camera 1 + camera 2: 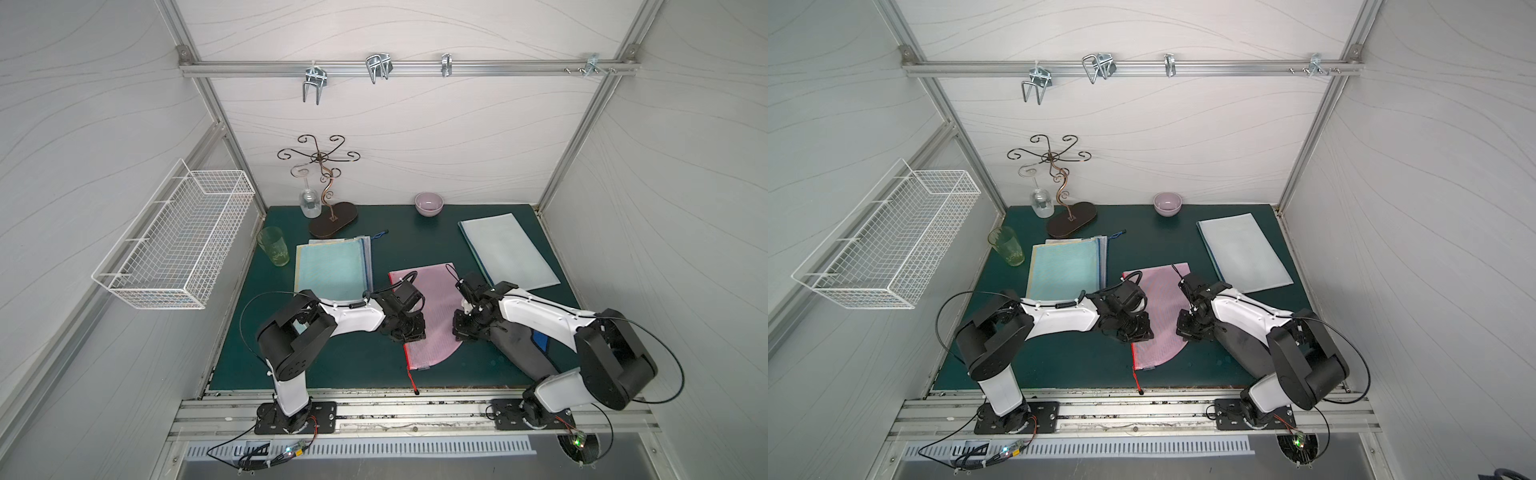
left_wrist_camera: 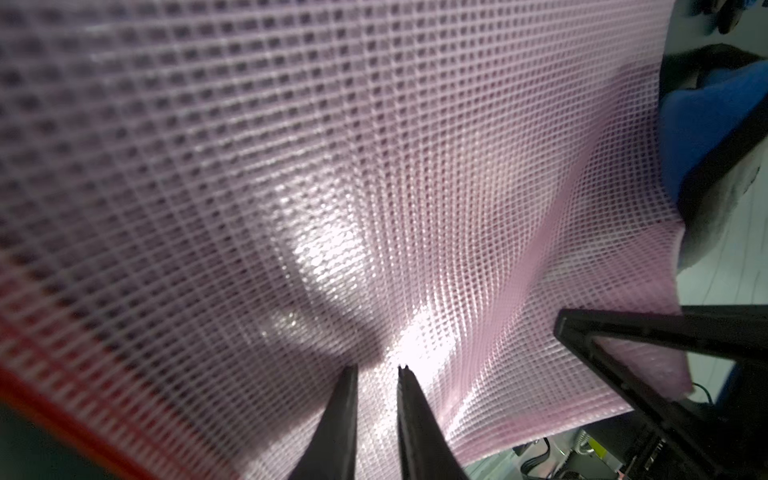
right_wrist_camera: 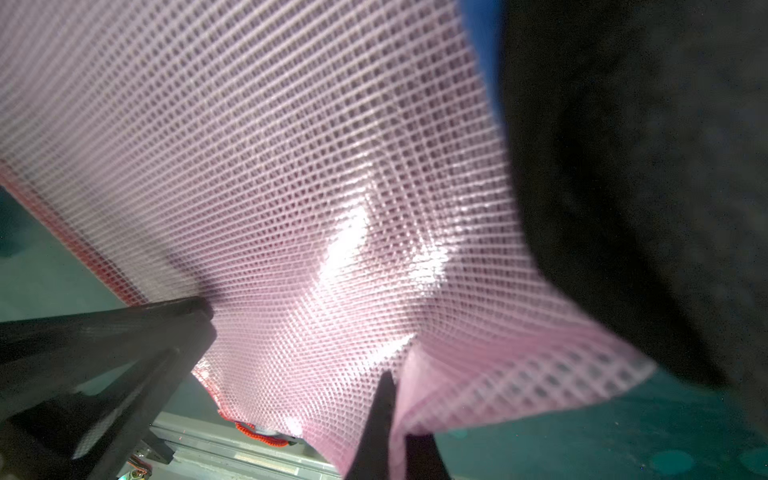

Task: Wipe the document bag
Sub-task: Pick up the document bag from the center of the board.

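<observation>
A pink mesh document bag [image 1: 432, 307] [image 1: 1163, 299] with a red zipper edge [image 1: 409, 365] lies on the green mat in the middle, its near part bent up. My left gripper [image 1: 409, 334] [image 2: 376, 368] is part open, its tips at the creased mesh. The right gripper [image 1: 461, 332] [image 3: 397, 386] is shut on the bag's right edge [image 3: 291, 166], with pink sheet between its fingers. A dark grey cloth with a blue patch [image 1: 515, 345] [image 3: 644, 166] lies under the right arm, touching the bag's edge.
A stack of teal bags [image 1: 330, 266] lies at the left and a pale bag [image 1: 511, 249] at the back right. A green glass [image 1: 274, 247], a wine-glass stand [image 1: 332, 224], a lilac bowl [image 1: 429, 203] and a wall-mounted wire basket [image 1: 174, 245] ring the mat.
</observation>
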Available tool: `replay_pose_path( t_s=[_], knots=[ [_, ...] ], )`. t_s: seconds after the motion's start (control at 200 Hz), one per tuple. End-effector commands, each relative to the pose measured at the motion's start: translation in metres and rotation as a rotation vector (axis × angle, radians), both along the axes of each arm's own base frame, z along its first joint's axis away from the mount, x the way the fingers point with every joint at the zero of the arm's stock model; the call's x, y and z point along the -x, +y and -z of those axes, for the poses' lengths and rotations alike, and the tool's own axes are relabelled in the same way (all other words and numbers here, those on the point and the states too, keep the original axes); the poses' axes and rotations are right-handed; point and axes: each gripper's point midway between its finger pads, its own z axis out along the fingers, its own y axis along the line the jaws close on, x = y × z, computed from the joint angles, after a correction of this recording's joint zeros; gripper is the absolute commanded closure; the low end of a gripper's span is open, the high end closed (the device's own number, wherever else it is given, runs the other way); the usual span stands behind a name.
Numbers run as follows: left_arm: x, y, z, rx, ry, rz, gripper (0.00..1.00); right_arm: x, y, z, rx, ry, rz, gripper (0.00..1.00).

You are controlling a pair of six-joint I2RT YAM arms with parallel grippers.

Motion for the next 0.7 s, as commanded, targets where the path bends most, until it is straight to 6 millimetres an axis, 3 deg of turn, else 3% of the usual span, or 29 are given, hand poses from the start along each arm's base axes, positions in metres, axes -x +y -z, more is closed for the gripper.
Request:
replay_pose_path(
  t_s=[0.0, 0.165, 0.335, 0.465, 0.575, 0.69],
  knots=[
    [-0.016, 0.009, -0.036, 0.019, -0.110, -0.055, 0.77, -0.012, 0.006, -0.026, 0.010, -0.094, -0.063, 1.00],
    [-0.028, 0.035, -0.105, 0.021, -0.294, -0.091, 0.67, -0.035, -0.001, -0.063, 0.080, -0.231, -0.153, 1.00],
    [-0.032, 0.066, -0.152, 0.015, -0.424, -0.135, 0.53, -0.083, -0.030, -0.093, 0.190, -0.370, -0.151, 1.00],
    [-0.032, 0.080, -0.161, 0.004, -0.446, -0.152, 0.50, -0.126, -0.055, -0.102, 0.216, -0.432, -0.073, 1.00],
    [-0.028, 0.081, -0.154, 0.004, -0.432, -0.149, 0.50, -0.169, -0.081, -0.111, 0.268, -0.516, 0.007, 1.00],
    [-0.024, 0.078, -0.142, 0.010, -0.393, -0.140, 0.51, -0.203, -0.120, -0.102, 0.338, -0.498, 0.092, 1.00]
  ],
)
